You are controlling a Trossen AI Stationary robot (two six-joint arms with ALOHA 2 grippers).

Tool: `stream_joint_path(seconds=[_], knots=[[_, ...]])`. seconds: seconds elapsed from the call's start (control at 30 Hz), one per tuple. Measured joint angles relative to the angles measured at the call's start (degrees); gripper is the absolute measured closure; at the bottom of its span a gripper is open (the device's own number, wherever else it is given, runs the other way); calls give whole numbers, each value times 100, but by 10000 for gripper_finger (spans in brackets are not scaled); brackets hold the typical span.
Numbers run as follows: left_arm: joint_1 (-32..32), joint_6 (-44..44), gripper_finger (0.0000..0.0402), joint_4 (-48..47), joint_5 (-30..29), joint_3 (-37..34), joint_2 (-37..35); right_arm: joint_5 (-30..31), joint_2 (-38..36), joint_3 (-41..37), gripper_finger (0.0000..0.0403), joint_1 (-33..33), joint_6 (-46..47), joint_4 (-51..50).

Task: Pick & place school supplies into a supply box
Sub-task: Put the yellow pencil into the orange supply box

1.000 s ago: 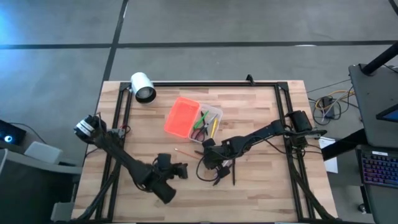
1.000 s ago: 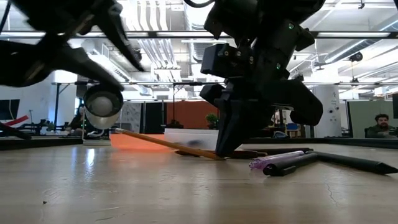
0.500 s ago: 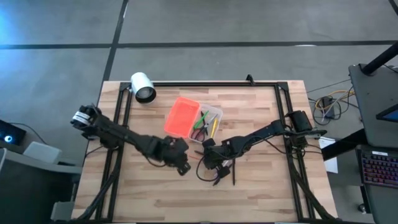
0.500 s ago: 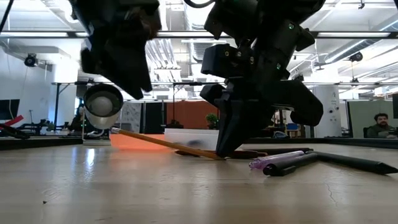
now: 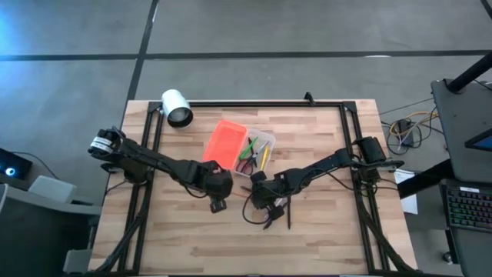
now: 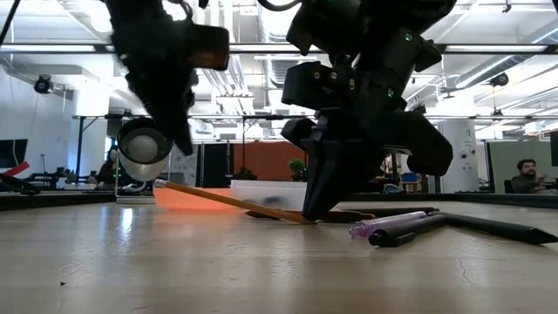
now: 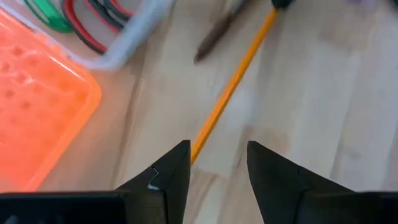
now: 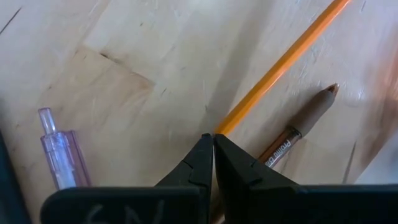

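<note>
While pinched on one end of the long thin orange pencil (image 8: 283, 62), right gripper (image 8: 213, 142) down at the wooden table (image 5: 323, 223), fingers closed to a sliver. Beside it, a clear lilac pen (image 8: 59, 155) and a brown pencil (image 8: 305, 127) flat on the wood. Farther along the same pencil, left gripper (image 7: 217, 163) hovering just above its free end, fingers (image 7: 177, 171) parted, gripping nothing. Beyond, small clear-plastic supply box (image 5: 261, 146) with orange lid (image 5: 225, 145) folded open, red-handled scissors (image 7: 93, 28) inside
</note>
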Motion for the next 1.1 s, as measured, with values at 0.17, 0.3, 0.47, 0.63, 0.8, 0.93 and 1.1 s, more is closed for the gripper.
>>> stream_joint_path(seconds=[0.17, 0.3, 0.47, 0.63, 0.8, 0.93, 1.1], knots=[[0, 426, 262, -132, 14, -211, 0, 17, 0, 0, 394, 0, 101, 0], [3, 824, 262, -119, 7, -348, 0, 129, 0, 0, 394, 4, 104, 0], [67, 1051, 262, -57, -75, -376, 0, 156, 0, 0, 394, 0, 12, 2], [77, 1347, 262, -2, -36, -376, 20, 158, 2, 0, 394, -7, -31, 4], [115, 1485, 262, 235, -13, -376, 145, 158, 4, 0, 394, -4, -29, 18], [152, 1488, 262, 240, 171, -376, 296, 156, 4, 0, 394, -4, -30, 22], [151, 1489, 262, 241, 393, -376, 362, 156, 4, 0, 394, -4, -29, 30]])
